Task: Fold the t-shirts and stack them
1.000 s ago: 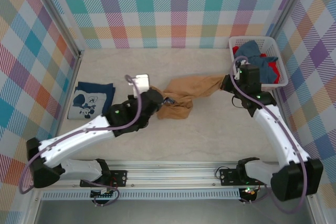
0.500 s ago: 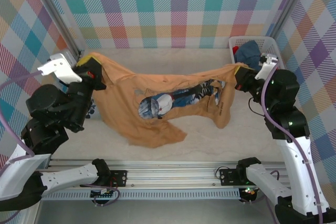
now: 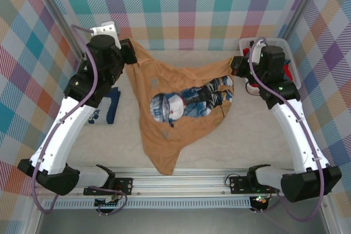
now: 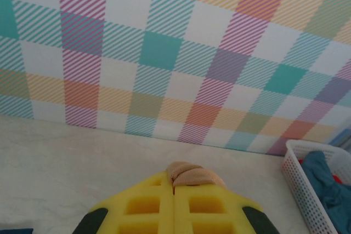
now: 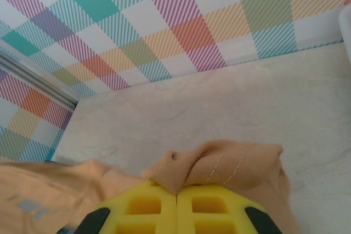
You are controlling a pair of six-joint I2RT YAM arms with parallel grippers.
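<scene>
Two end effectors hold a tan cloth t-shirt with a blue-and-white figure print (image 3: 184,130) spread across the overhead frame's centre. The left end effector (image 3: 131,53) is clamped on its upper-left corner and the right end effector (image 3: 237,67) on its upper-right. Overhead, a folded navy t-shirt (image 3: 111,108) lies at left on the beige table (image 3: 252,135). The left wrist view's lower right shows a white lattice basket (image 4: 304,190).

Pale marbled counter (image 3: 247,135) has a folded navy cloth t-shirt (image 3: 112,108) lying at left of frame, plus a white plastic lattice basket (image 3: 289,47) upper right.
</scene>
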